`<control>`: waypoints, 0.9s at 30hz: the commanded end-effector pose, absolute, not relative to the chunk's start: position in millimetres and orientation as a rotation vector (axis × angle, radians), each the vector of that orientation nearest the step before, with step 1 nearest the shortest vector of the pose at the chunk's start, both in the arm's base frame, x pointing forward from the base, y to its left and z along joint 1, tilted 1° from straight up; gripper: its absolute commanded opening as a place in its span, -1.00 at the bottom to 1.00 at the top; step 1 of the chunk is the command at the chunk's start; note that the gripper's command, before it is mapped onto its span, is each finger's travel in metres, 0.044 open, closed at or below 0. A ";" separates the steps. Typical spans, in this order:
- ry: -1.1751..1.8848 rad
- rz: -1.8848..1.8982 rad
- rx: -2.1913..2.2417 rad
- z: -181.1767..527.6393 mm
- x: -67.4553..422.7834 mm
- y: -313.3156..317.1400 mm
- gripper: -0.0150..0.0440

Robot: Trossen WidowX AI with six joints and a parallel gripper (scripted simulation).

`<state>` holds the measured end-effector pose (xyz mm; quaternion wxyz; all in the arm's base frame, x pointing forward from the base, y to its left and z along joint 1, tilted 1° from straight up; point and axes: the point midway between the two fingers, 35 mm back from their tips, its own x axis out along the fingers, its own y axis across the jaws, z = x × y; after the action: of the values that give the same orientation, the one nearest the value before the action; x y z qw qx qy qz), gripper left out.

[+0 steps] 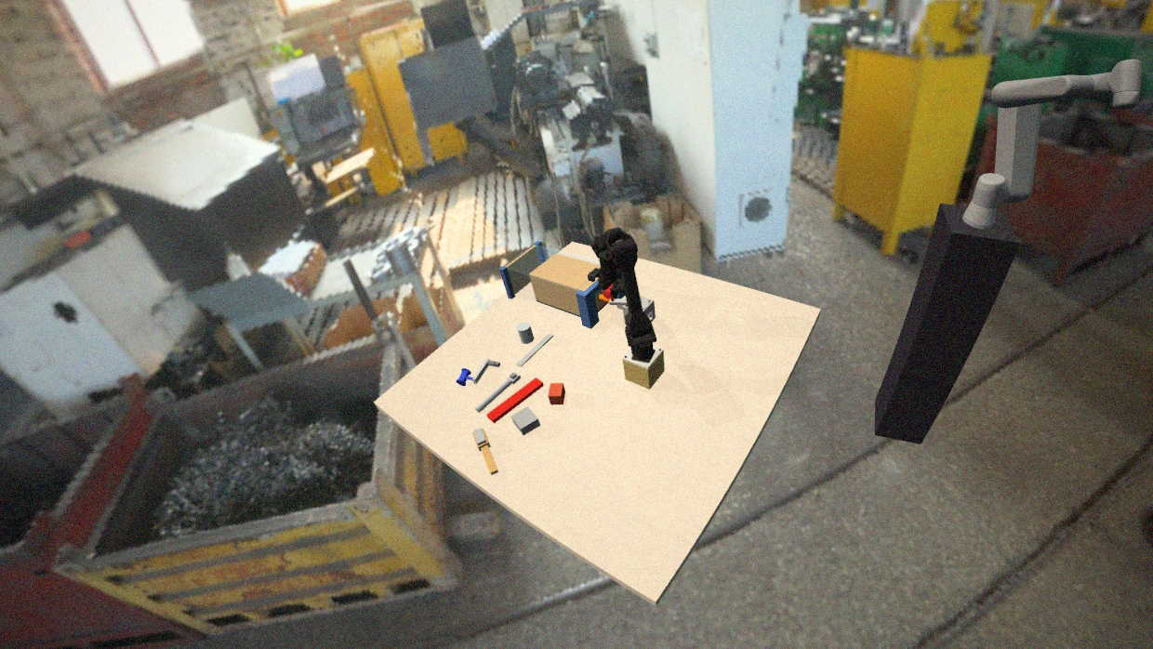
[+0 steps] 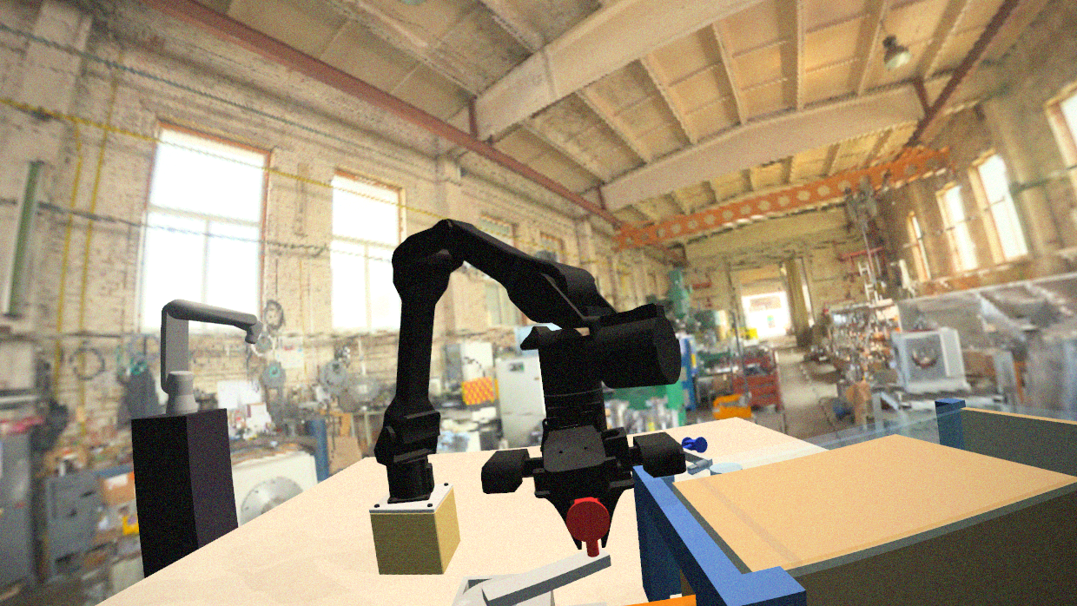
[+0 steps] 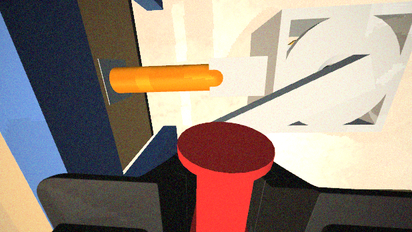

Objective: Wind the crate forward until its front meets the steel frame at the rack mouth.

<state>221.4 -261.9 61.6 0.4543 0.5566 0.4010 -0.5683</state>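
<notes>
My gripper (image 1: 608, 296) (image 2: 587, 519) (image 3: 224, 200) is shut on the red knob (image 2: 587, 517) (image 3: 226, 147) of the winch handle. The handle's grey arm (image 2: 546, 577) (image 3: 290, 88) runs from the knob to the top of the white winch (image 3: 337, 73). An orange strap (image 3: 163, 79) runs taut from the winch to a grey bracket on the crate's brown front. The tan crate (image 1: 559, 281) (image 2: 851, 497) sits flat behind the blue frame (image 1: 589, 311) (image 2: 663, 526) (image 3: 57, 83). I cannot tell whether its front touches the frame.
Left of the arm lie a blue-knobbed crank (image 1: 476, 375) (image 2: 693, 444), a grey cylinder (image 1: 524, 332), a grey bar (image 1: 535, 349), a wrench (image 1: 497, 390), a red bar (image 1: 514, 399), a red block (image 1: 556, 392), a grey block (image 1: 524, 418) and a yellow-handled tool (image 1: 484, 448). The arm base (image 1: 642, 369) (image 2: 414, 537) stands near the winch.
</notes>
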 end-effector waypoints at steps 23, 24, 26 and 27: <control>1.024 -1.389 1.386 58.7 208.0 -224.0 -0.49; 1.024 -1.389 1.386 58.7 207.5 -223.3 -0.49; 1.024 -1.389 1.386 58.5 206.1 -221.6 -0.49; 1.025 -1.389 1.386 58.4 205.2 -220.5 -0.49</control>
<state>207.5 -231.5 59.1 0.4525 0.5564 0.4060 -0.5665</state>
